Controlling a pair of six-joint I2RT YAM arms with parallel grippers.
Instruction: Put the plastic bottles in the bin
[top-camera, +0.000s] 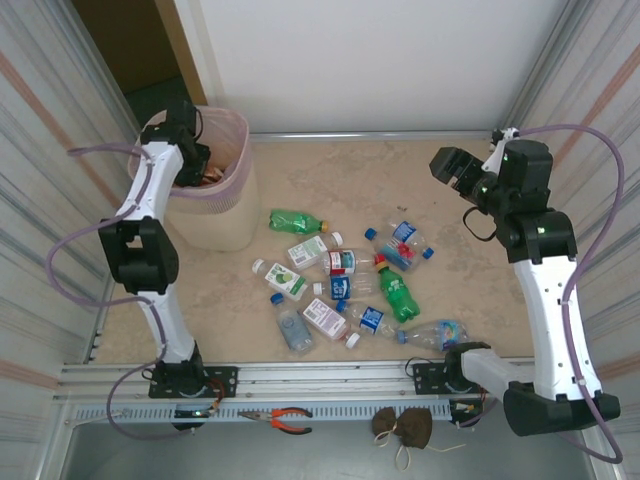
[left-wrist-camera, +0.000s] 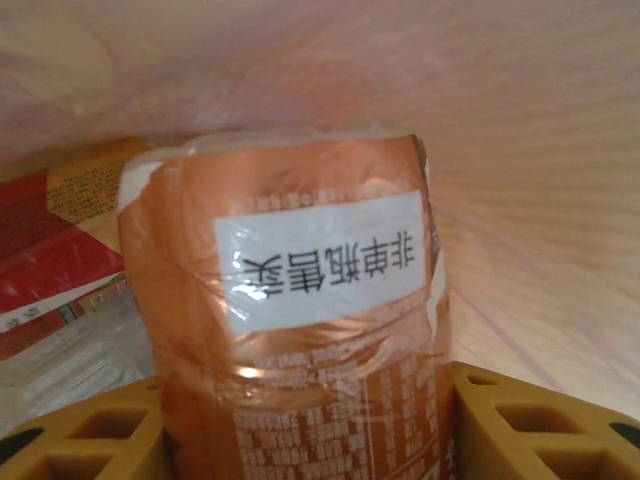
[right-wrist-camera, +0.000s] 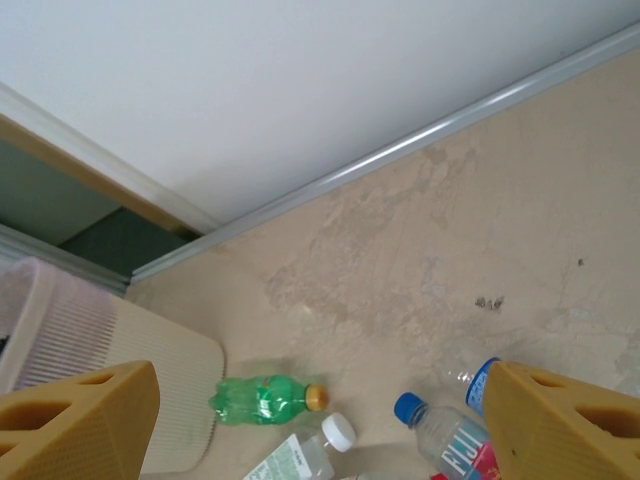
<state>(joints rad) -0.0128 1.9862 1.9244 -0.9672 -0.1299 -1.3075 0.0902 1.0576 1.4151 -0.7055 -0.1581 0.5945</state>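
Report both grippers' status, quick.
Left gripper: opening, releasing an orange-labelled bottle, inside the bin.
Right gripper: open, holding nothing.

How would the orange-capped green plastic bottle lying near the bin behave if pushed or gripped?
The orange-capped green plastic bottle lies on its side, so it would probably roll. It looks empty and see-through, so likely light and easily squashed by the jaws.
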